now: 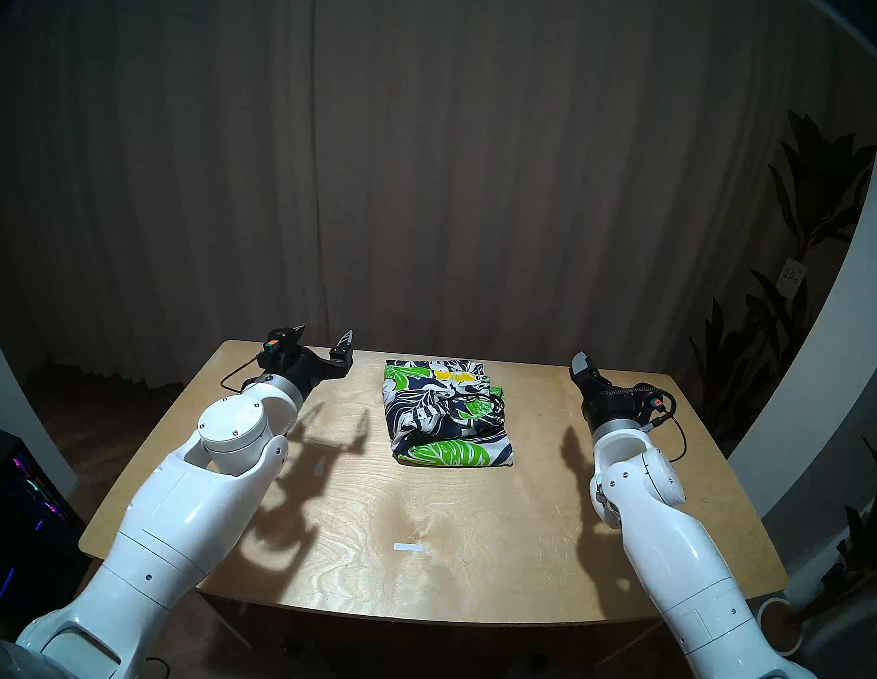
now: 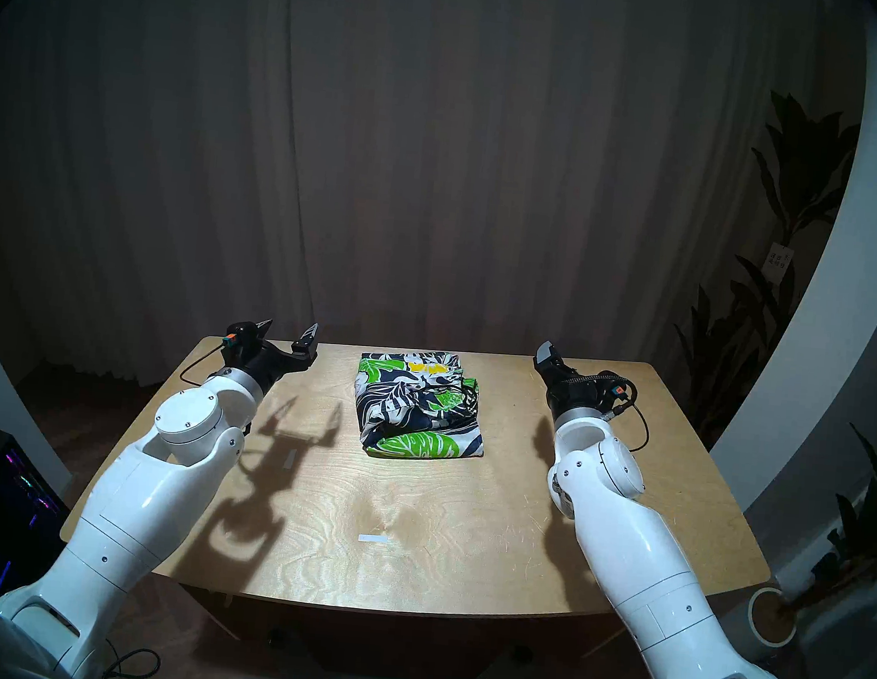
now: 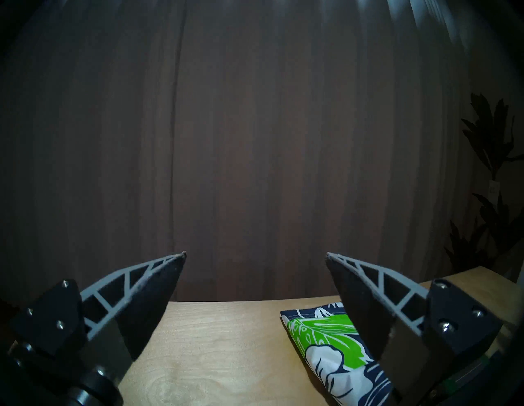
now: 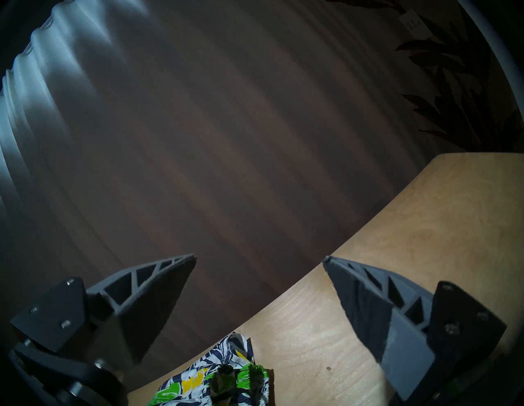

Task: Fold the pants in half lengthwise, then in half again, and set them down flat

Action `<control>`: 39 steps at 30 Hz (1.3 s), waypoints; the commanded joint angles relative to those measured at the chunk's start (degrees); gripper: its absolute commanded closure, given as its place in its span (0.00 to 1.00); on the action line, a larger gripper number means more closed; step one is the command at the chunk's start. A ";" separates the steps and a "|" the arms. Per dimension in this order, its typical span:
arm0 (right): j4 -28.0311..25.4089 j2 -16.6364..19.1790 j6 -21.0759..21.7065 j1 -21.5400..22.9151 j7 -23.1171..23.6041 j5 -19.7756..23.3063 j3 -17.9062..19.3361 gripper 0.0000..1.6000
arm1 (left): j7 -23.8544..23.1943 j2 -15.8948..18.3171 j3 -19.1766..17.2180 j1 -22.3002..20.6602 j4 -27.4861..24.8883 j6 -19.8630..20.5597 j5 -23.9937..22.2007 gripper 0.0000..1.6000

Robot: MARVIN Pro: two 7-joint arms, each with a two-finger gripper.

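Note:
The pants (image 1: 445,413) are short shorts, navy with white leaves, bright green leaves and a yellow flower. They lie folded in a compact bundle at the far middle of the wooden table (image 1: 436,521), also in the right head view (image 2: 420,406). My left gripper (image 1: 322,339) is open and empty, raised left of the bundle. Its wrist view shows the bundle's corner (image 3: 326,340). My right gripper (image 1: 579,364) is raised right of the bundle, apart from it. Its wrist view shows both fingers spread wide and the bundle's edge (image 4: 221,380).
Two small white tape strips lie on the table, one near the front middle (image 1: 407,547) and one at the left (image 1: 321,464). A dark curtain (image 1: 440,172) hangs behind the far edge. Plants (image 1: 803,257) stand at the right, lit equipment (image 1: 15,495) at the left.

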 commanded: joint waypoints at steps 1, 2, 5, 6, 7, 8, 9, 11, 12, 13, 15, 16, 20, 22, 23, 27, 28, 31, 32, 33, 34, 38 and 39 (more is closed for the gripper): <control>0.97 3.19 2.60 6.74 2.57 -6.37 -1.25 0.00 | -4.02 2.36 -1.32 -0.95 -1.82 2.08 -2.70 0.00; 1.58 3.42 2.91 7.28 2.88 -7.29 -1.49 0.00 | -4.54 2.39 -1.52 -0.95 -1.84 2.35 -3.20 0.00; 3.13 4.11 5.16 8.59 3.91 -8.03 -2.27 0.00 | -4.95 2.61 -1.79 -1.17 -1.33 3.32 -3.60 0.00; 3.90 4.36 6.23 9.44 4.36 -7.23 -2.82 0.00 | -4.88 2.60 -1.81 -1.25 -1.01 3.66 -3.58 0.00; 3.90 4.36 6.23 9.44 4.36 -7.23 -2.82 0.00 | -4.88 2.60 -1.81 -1.25 -1.01 3.66 -3.58 0.00; 3.84 4.63 6.49 9.34 4.77 -7.48 -3.00 0.00 | -3.79 2.43 -1.55 -1.34 -0.50 3.29 -2.46 0.00; 4.05 5.25 7.14 9.40 6.31 -7.72 -3.38 0.00 | -3.15 1.62 -1.85 -1.26 0.22 2.92 -2.78 0.00; 3.94 5.17 7.09 9.17 6.40 -7.54 -3.25 0.00 | -1.40 1.09 -1.71 -0.97 0.49 0.97 -1.00 0.00; 3.96 5.39 7.02 8.67 7.28 -7.35 -3.12 0.00 | -0.72 0.02 -2.72 -0.19 0.30 0.00 -2.08 0.00; 3.92 5.36 7.01 8.32 7.46 -7.03 -2.94 0.00 | 0.69 -0.05 -2.52 0.12 0.00 -0.85 -0.76 0.00; 3.77 5.44 7.03 8.04 7.55 -6.95 -2.85 0.00 | 0.73 -0.25 -2.68 0.39 -0.04 -1.46 -0.92 0.00; 3.42 5.45 7.18 7.65 7.58 -6.55 -2.62 0.00 | 1.07 -0.46 -2.92 0.77 -0.31 -1.54 -1.24 0.00; 1.41 7.38 9.23 6.21 7.48 -7.15 -2.68 0.00 | -0.27 0.58 -3.10 2.14 -0.97 -1.30 -2.10 0.00; 0.98 7.54 9.99 5.98 7.15 -6.70 -2.46 0.00 | -0.50 0.91 -3.01 2.43 -1.16 -0.97 -2.04 0.00; 0.80 7.84 9.88 5.72 7.35 -6.91 -2.32 0.00 | -0.84 1.21 -3.00 2.76 -1.31 -0.72 -2.08 0.00; 1.01 8.25 9.61 5.21 7.11 -8.11 -2.57 0.00 | 0.08 0.60 -3.29 3.03 -0.80 -1.41 -1.58 0.00; 1.01 8.25 9.61 5.21 7.11 -8.11 -2.57 0.00 | 0.08 0.60 -3.29 3.03 -0.80 -1.41 -1.58 0.00; 1.28 8.12 8.81 4.67 7.05 -8.23 -2.31 0.00 | 0.80 0.09 -3.39 2.68 -0.17 -1.22 -1.45 0.00; 1.41 8.11 8.13 4.37 6.99 -8.72 -2.19 0.00 | 0.44 0.24 -3.32 2.55 0.18 -1.59 -1.29 0.00; 1.60 8.09 7.40 4.26 7.29 -9.10 -2.18 0.00 | 0.46 0.28 -3.30 2.54 0.22 -1.65 -1.20 0.00; 1.60 8.09 7.40 4.26 7.29 -9.10 -2.18 0.00 | 0.46 0.28 -3.30 2.54 0.22 -1.65 -1.20 0.00; 2.07 8.21 6.94 4.29 7.40 -9.93 -2.34 0.00 | 0.46 0.30 -3.30 2.53 0.23 -1.57 -1.23 0.00; 2.09 8.17 6.90 4.27 7.42 -10.00 -2.31 0.00 | 0.46 0.30 -3.30 2.53 0.24 -1.58 -1.21 0.00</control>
